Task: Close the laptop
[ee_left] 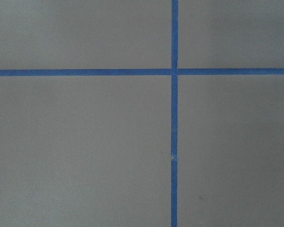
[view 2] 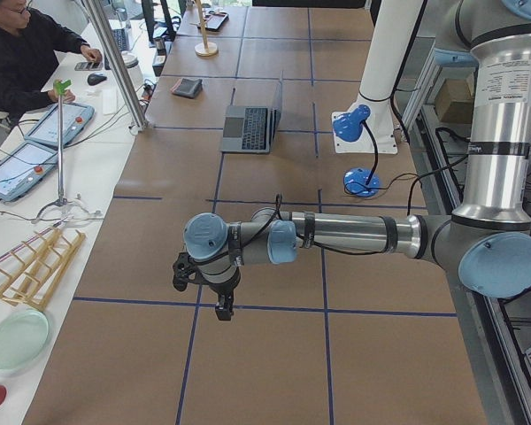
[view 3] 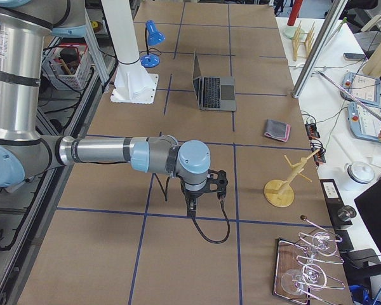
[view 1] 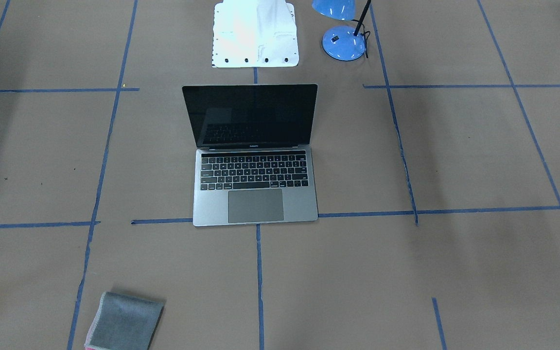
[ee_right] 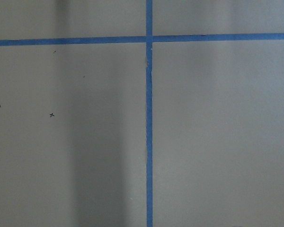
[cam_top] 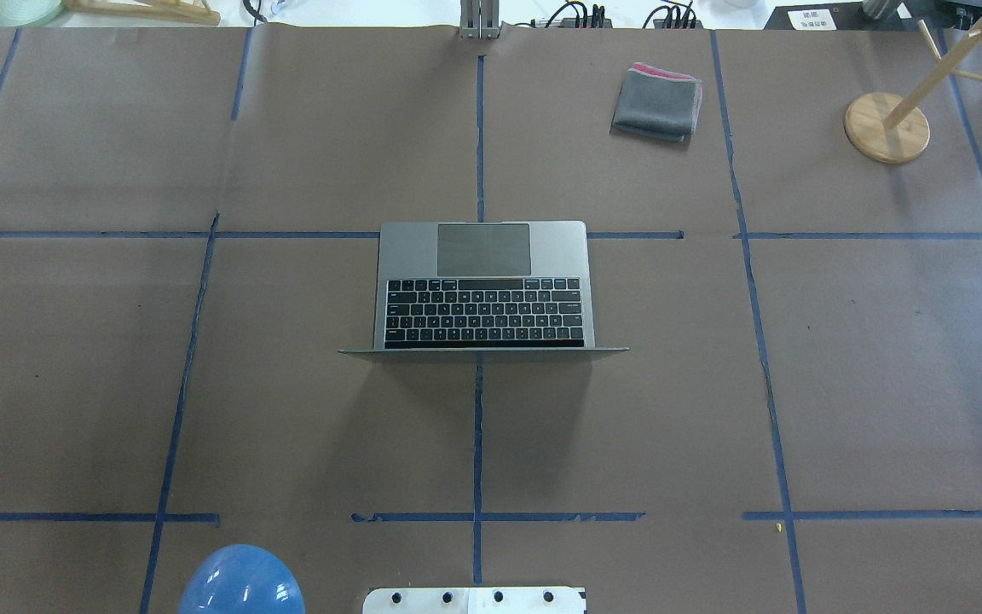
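Note:
The laptop (view 1: 255,206) stands open in the middle of the brown-papered table, its black screen upright and dark, its keyboard and trackpad bare. It also shows in the overhead view (cam_top: 482,256) and both side views (view 2: 248,128) (view 3: 216,92). My left gripper (view 2: 223,305) hangs over the table far from the laptop, toward the table's left end. My right gripper (view 3: 200,202) hangs likewise toward the right end. Both show only in the side views, and both are wide open. Both wrist views show only paper and blue tape.
A folded grey cloth (cam_top: 657,102) lies beyond the laptop to the right. A blue desk lamp (view 1: 343,43) stands beside the white robot base (view 1: 255,34). A wooden stand (cam_top: 887,128) is at the far right. An operator (view 2: 26,62) sits at a side desk.

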`<control>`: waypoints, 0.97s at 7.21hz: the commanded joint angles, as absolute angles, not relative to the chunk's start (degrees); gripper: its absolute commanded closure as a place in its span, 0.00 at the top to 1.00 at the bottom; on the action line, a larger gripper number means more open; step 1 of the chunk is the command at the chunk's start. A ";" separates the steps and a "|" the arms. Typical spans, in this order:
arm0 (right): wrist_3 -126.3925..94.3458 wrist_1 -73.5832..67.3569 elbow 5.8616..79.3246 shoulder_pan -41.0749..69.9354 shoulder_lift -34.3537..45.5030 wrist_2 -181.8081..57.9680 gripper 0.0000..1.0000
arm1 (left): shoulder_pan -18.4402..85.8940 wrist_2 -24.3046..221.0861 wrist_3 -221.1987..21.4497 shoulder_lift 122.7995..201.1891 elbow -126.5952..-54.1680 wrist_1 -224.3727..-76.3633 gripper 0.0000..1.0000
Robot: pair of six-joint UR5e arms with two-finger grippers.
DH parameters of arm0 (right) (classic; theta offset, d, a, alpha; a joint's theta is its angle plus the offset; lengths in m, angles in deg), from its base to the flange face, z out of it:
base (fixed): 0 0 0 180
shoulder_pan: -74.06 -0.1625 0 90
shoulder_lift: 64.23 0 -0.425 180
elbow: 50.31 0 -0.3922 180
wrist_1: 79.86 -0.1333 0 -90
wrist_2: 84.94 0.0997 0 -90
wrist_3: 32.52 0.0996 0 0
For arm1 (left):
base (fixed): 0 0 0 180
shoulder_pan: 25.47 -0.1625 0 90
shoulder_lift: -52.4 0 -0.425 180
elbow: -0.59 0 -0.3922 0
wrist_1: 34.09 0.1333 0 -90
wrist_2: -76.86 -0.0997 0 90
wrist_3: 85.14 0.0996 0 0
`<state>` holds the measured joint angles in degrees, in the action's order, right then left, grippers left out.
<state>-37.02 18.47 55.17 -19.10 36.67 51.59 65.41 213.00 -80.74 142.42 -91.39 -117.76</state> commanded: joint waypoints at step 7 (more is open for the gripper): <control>-34.47 18.58 56.65 -19.01 32.54 53.12 1.00 | 65.15 216.32 -88.09 143.45 -99.04 -117.06 1.00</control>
